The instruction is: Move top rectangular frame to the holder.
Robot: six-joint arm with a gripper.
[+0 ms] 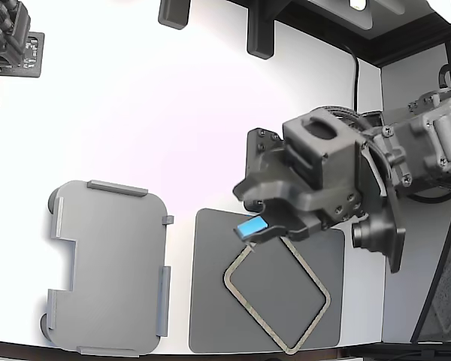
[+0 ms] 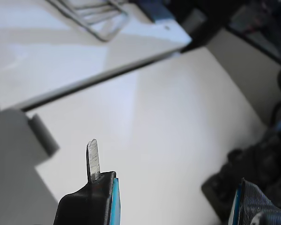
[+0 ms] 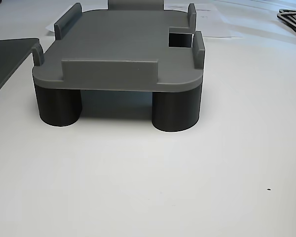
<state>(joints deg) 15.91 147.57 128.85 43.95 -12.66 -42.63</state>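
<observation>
The top rectangular frame (image 1: 257,317) is a thin mottled outline lying turned at an angle on a dark grey mat (image 1: 210,301). Its far corner is hidden under my gripper (image 1: 274,229). The holder (image 1: 109,267), a light grey plate with raised edge tabs and a side notch, sits beside the mat toward the exterior view's left; the other view shows the holder (image 3: 118,44) raised on dark round legs. In the wrist view my gripper (image 2: 173,192) shows a wide gap between its blue-padded fingers (image 2: 113,201). A thin mottled strip (image 2: 92,157) stands up at one fingertip; I cannot tell what it is.
A second black arm (image 1: 7,37) sits at the exterior view's far left corner. Black posts (image 1: 259,30) stand at the back. More thin frames (image 2: 96,18) lie on a raised white surface, and one frame (image 3: 292,19) shows beyond the holder. The table's front edge runs just below the mat.
</observation>
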